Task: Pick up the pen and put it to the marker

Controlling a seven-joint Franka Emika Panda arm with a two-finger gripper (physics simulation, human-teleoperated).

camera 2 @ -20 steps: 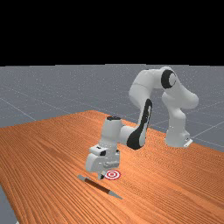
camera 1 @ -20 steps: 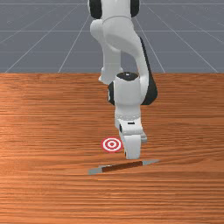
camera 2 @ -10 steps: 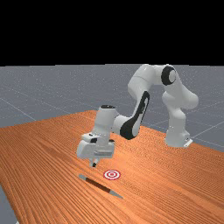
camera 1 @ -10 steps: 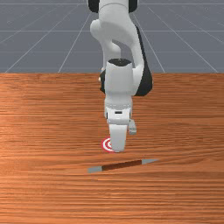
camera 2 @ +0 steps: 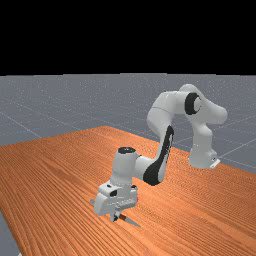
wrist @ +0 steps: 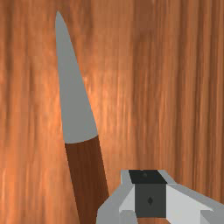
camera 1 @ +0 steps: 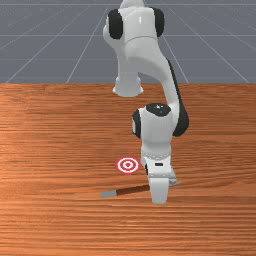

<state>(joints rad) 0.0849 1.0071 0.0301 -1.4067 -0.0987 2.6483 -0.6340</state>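
Before you is a table [camera 1: 50,140] of orange-brown wood, its grain running between nine and three o'clock in the front view. On it lies a round, red-and-white ringed marker [camera 1: 128,165]. From that, you'll find the pen [camera 1: 131,190] apart, centred near five o'clock, its blunt grey end [camera 1: 107,194] towards nine. In the far view, its tapered grey tip [camera 2: 132,222] points towards four.
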